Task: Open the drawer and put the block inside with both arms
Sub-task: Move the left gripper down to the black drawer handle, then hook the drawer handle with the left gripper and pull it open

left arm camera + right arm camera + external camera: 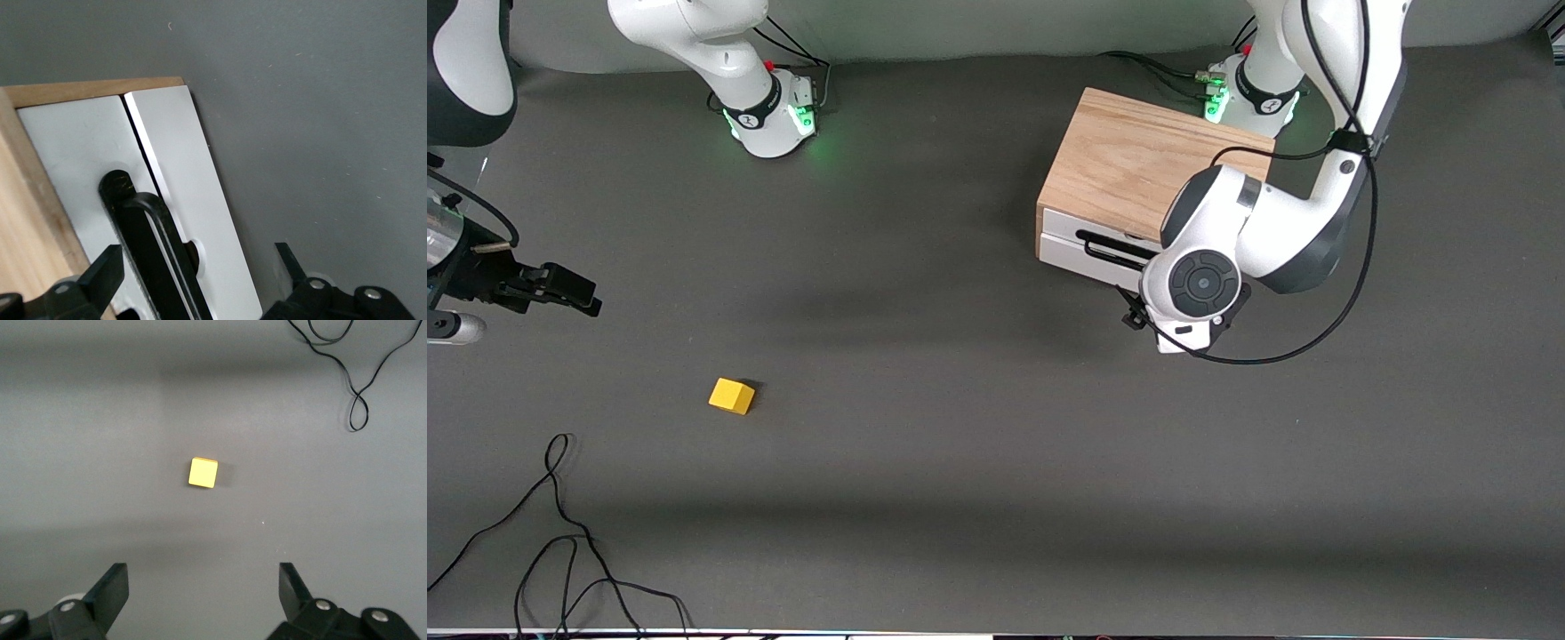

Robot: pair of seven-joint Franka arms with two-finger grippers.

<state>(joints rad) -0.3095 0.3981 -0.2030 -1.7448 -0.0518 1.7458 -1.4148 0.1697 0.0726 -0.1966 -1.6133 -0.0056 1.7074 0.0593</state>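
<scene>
Beside the matte black wire handle gapes the left pincer, right pincer wide above smooth yellow cube

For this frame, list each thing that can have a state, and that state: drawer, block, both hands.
White-fronted light-wood drawer of the oak box: shut.
Long black wire handle: between the left hand's open fingers, not gripped.
Small yellow cube block: lying free on the grey table.
Left hand: open, at the handle.
Right hand: open, above the block.

Bare table all around block, loose cable nearer camera
</scene>
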